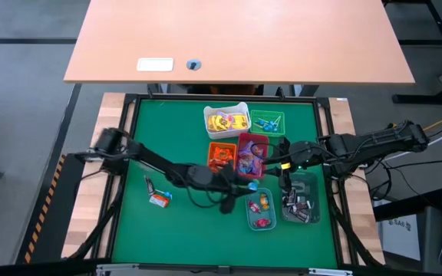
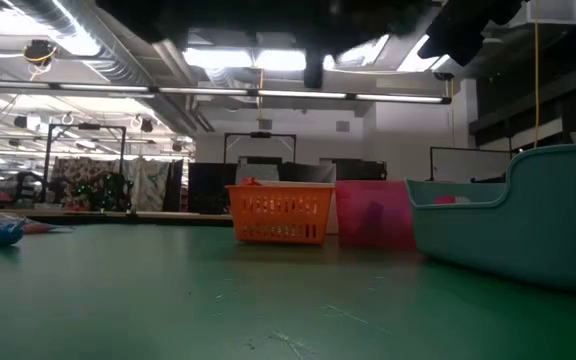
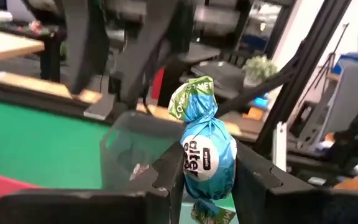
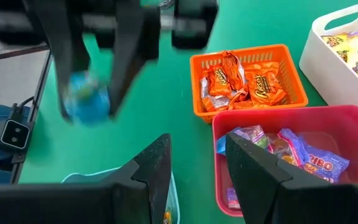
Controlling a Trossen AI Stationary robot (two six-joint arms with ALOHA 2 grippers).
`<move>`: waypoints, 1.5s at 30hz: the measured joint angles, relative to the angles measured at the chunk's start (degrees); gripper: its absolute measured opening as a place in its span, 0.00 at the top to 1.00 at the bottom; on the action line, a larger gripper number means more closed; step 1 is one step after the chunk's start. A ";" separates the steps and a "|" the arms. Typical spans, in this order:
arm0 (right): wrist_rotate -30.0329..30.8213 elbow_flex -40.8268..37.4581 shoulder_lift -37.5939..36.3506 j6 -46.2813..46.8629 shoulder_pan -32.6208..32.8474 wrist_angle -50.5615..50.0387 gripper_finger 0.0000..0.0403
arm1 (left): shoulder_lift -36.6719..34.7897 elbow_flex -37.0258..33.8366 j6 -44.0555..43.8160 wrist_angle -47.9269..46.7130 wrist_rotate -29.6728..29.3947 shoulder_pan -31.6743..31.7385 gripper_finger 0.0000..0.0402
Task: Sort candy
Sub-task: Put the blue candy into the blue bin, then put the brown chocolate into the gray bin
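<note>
Your left gripper (image 3: 207,180) is clamped on a blue-wrapped candy (image 3: 207,158) — its fingers (image 3: 166,177) pinch the sweet from both sides, twist end up. It hangs above the mat near the pale blue bin (image 1: 259,211), just below the red bin (image 1: 252,156). Your right gripper (image 4: 196,165) holds nothing; its fingers stand apart over the edge of the red bin, with the orange bin (image 4: 249,78) just beyond. A few loose candies (image 1: 158,198) lie on the green mat (image 1: 167,138) at the left — well apart from the bins.
</note>
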 joint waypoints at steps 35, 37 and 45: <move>-0.63 0.00 0.00 0.17 0.00 -0.07 0.62 | -1.91 10.97 4.48 -40.22 8.42 2.40 0.48; -0.63 0.00 0.00 0.17 0.00 -0.09 0.62 | -6.64 10.97 4.71 -50.20 8.89 3.00 0.48; -0.63 0.00 0.00 0.17 0.00 -0.09 0.62 | -22.86 9.74 2.08 -83.68 3.60 2.46 0.48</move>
